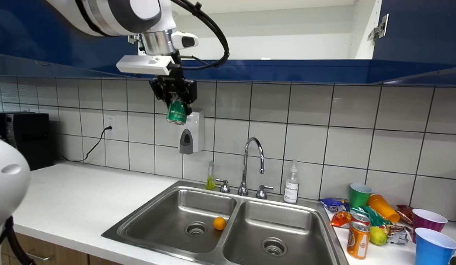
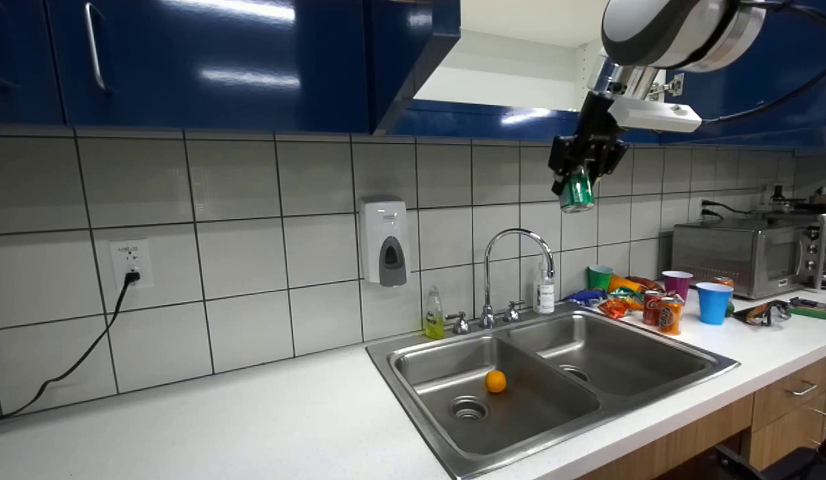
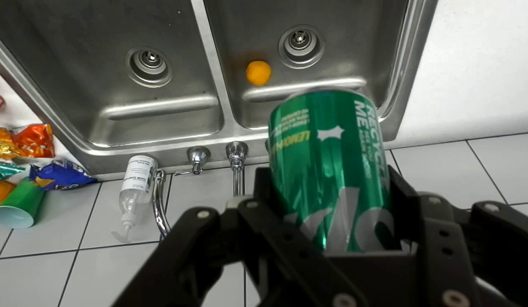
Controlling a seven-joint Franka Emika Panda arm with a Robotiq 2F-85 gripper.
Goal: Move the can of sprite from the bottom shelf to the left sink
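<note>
The can of sprite [image 1: 177,113] is green with a silvery end. It also shows in an exterior view [image 2: 578,193] and large in the wrist view [image 3: 327,136]. My gripper [image 1: 175,104] is shut around its sides, with a black finger on either side in the wrist view [image 3: 330,183]. The can hangs from the gripper, slightly tilted, high above counter level. The left sink [image 1: 161,226] lies lower down; it also shows in an exterior view [image 2: 433,380] and on the right of the wrist view [image 3: 357,47]. The bottom shelf's top is hidden behind the cabinet's blue lower edge.
An orange ball [image 1: 219,223] lies in the left sink. The faucet [image 1: 245,165] stands behind the divider; the right basin [image 1: 286,228] is beside it. A soap dispenser [image 2: 384,240] hangs on the wall. Cups, cans and snack bags [image 1: 371,215] stand right. The open cabinet [image 1: 272,46] is above.
</note>
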